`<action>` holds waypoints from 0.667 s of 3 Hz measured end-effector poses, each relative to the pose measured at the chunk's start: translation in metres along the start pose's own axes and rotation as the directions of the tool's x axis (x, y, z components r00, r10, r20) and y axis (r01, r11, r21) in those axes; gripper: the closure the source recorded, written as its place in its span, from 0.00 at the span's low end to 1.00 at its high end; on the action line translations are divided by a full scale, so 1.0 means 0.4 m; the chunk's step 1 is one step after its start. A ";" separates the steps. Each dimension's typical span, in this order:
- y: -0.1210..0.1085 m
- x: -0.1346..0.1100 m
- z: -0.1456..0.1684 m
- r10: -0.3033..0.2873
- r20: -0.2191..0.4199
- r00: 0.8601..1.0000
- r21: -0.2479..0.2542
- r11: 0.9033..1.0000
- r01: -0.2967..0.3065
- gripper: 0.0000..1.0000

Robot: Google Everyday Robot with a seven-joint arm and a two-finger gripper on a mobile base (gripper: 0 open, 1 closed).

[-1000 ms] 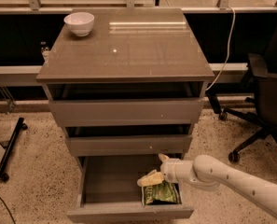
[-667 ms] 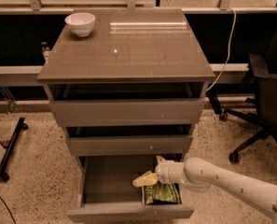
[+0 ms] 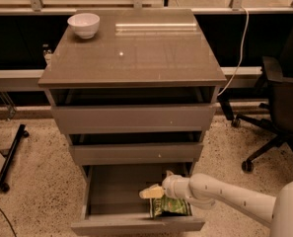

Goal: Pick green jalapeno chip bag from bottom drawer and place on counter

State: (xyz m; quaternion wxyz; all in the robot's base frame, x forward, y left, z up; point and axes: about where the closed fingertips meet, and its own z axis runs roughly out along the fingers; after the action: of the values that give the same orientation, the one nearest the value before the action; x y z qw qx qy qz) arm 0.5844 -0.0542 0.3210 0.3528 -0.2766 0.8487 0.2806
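The bottom drawer (image 3: 111,191) stands pulled out below two shallower drawers. The green jalapeno chip bag (image 3: 171,207) lies flat at the drawer's front right. My gripper (image 3: 152,192) reaches in from the right on a white arm and hangs just above the bag's left end, its pale fingers pointing left. It holds nothing that I can see. The counter (image 3: 136,53) is the glossy grey-brown top of the cabinet.
A white bowl (image 3: 84,24) stands at the counter's back left. A black office chair (image 3: 279,107) is to the right of the cabinet. A black stand leg (image 3: 10,157) lies on the speckled floor at the left.
My gripper has moved a little to the left and lower inside the bottom drawer, closer over the bag. The bag has not moved.
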 end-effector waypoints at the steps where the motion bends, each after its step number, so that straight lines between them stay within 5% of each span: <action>1: -0.025 0.041 0.029 0.032 -0.014 0.999 0.026 0.999 -0.032 0.00; 2: -0.048 0.079 0.050 0.092 -0.039 0.995 0.026 0.995 -0.092 0.00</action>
State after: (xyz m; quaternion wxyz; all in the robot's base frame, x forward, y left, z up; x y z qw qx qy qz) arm 0.5872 -0.0627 0.2798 0.3257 -0.2385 0.8708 0.2804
